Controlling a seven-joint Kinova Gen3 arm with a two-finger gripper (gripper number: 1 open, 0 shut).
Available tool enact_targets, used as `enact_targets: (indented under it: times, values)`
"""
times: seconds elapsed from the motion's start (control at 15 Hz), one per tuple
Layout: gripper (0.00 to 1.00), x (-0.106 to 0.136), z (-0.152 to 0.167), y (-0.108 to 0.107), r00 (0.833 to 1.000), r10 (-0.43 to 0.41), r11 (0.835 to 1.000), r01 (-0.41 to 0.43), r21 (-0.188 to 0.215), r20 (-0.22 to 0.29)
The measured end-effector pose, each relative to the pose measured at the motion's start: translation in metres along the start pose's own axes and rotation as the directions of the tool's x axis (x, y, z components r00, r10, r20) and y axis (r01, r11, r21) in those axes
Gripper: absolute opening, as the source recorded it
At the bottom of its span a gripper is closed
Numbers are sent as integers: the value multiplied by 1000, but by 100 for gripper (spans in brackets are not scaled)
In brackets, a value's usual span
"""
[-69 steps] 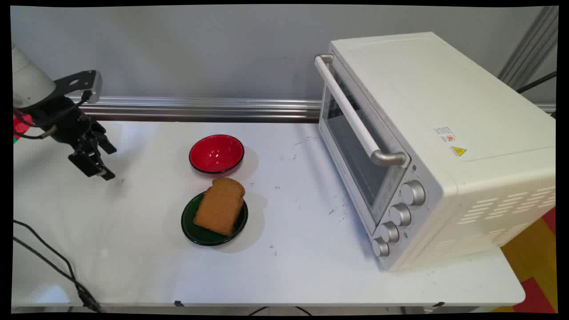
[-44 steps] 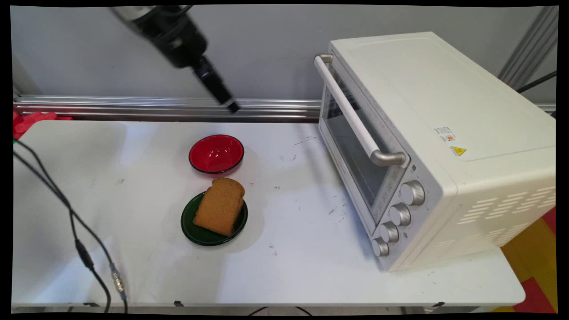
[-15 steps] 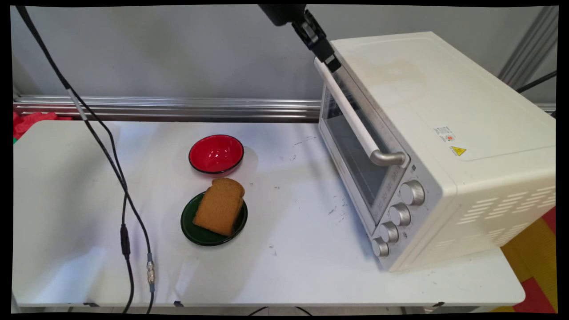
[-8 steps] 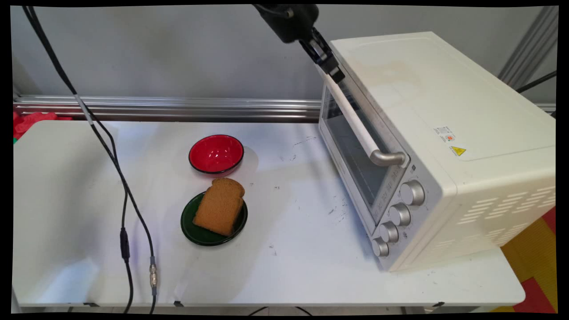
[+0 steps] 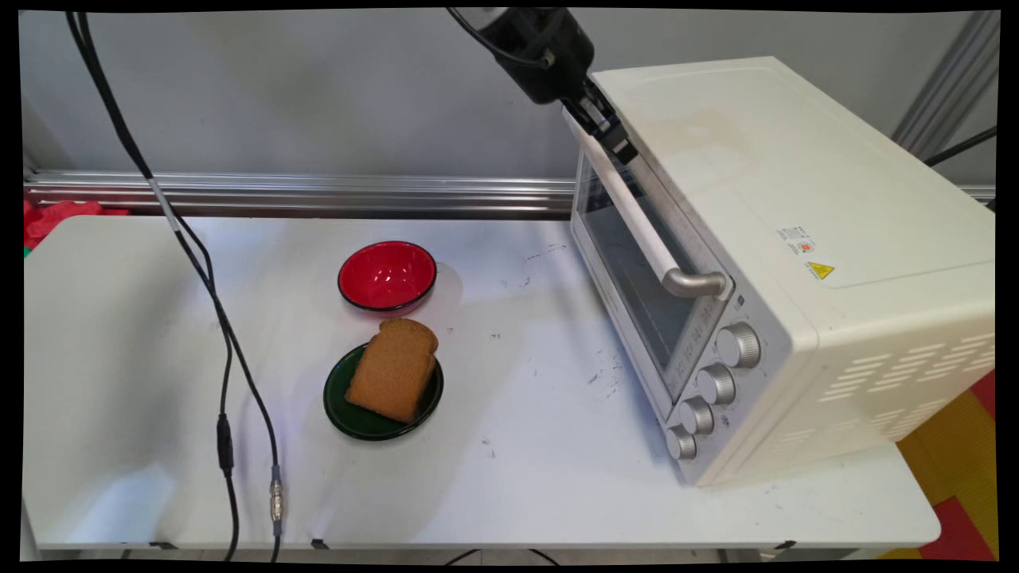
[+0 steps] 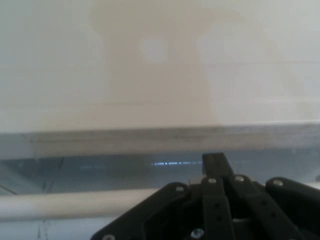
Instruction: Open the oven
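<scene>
White table (image 5: pixel 517 477), upper right: gripper (image 5: pixel 617 143) at oven handle (image 5: pixel 637 219); finger opening cannot be told. Off-centre contact could slip.

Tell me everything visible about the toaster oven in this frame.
The cream-white box-shaped toaster oven stands on the right part of the white table, turned at an angle. Its glass door is shut, with a long white bar handle on silvery end brackets. Four silvery knobs run down the front panel; vent slots mark its side, and a warning sticker its top. The black hand is at the handle's far end.
</scene>
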Motion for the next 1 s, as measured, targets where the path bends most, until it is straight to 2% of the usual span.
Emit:
enact_targets:
  times: [0.53,1.0]
  values:
    - [0,-12,29,-2,1000,-1,1000,1,16,3]
    - [0,-42,27,0,999,-4,1000,3,8,51]
